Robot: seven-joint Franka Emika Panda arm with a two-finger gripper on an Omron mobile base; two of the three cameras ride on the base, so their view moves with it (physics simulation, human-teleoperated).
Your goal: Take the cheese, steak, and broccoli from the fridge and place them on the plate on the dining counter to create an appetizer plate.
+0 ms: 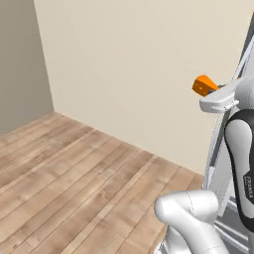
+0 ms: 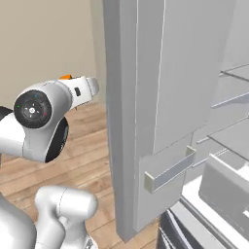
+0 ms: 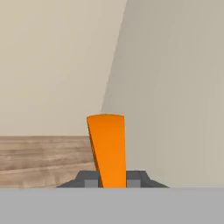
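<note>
- One thing of the task is in the grasp: the cheese (image 1: 203,85), an orange wedge, held up in the air well above the wooden floor (image 1: 74,178).
- In the left base view, a grey wall (image 1: 22,64) stands at the far left, meeting a cream wall (image 1: 139,64) at a corner; the plank floor runs below both.
- Further right in that view, the cheese juts out to the left of the white hand, in front of the cream wall, and the white arm with its dark joint rises along the right edge.
- In the hand view, the gripper (image 3: 113,180) has its jaws drawn in narrow on the cheese (image 3: 108,148), one dark tip on each side of the wedge's lower end; the wedge stands upright between them, with floor planks to its left and pale wall behind.
- In the right base view, the arm sits at the left, with a sliver of the orange cheese (image 2: 65,77) showing just above the white hand.
- To the right of the arm stands the fridge (image 2: 146,97), its grey-edged door open, edge-on to the camera.
- At the far right, the fridge's white shelves (image 2: 231,102) and a drawer (image 2: 226,187) show in the open interior.
</note>
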